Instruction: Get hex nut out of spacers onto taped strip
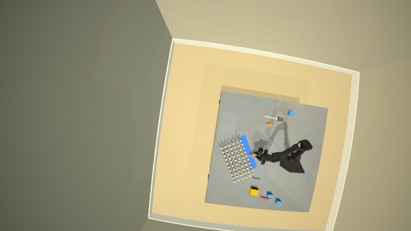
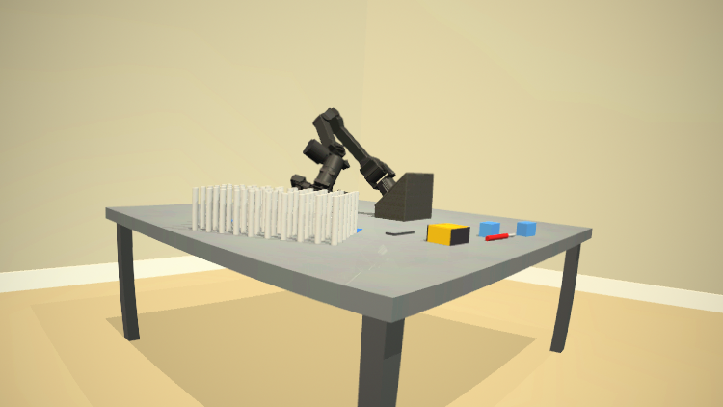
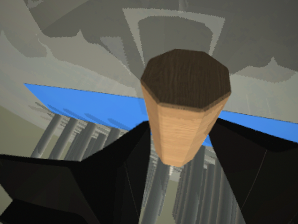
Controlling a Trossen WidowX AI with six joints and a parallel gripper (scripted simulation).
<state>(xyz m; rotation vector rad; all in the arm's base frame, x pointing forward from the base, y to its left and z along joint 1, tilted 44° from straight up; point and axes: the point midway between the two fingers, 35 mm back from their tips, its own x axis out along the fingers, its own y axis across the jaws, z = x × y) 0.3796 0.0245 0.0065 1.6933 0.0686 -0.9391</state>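
My gripper (image 1: 256,155) (image 3: 178,124) is shut on the wooden handle (image 1: 252,154) (image 3: 184,127) of a tool. The handle is over the blue taped strip (image 1: 245,144) (image 3: 87,102) (image 2: 360,230), in front of the spacers. A thin pale shaft runs from it toward the front row; its far end cannot be made out. The pale spacers (image 1: 234,182) (image 2: 267,217) (image 3: 47,136) stand upright in several rows. In the exterior view they hide the fingers. I cannot make out the hex nut in any view.
A black L-shaped key (image 1: 256,178) (image 2: 399,232) lies near the spacers' corner. Beyond are a yellow box (image 1: 253,191) (image 2: 444,233), two blue cubes (image 1: 269,195) (image 2: 525,229) and a red-handled tool (image 1: 264,197) (image 2: 496,236). Across the table lie an orange-handled tool (image 1: 269,124), a grey-headed tool (image 1: 280,119) and another blue cube (image 1: 291,113).
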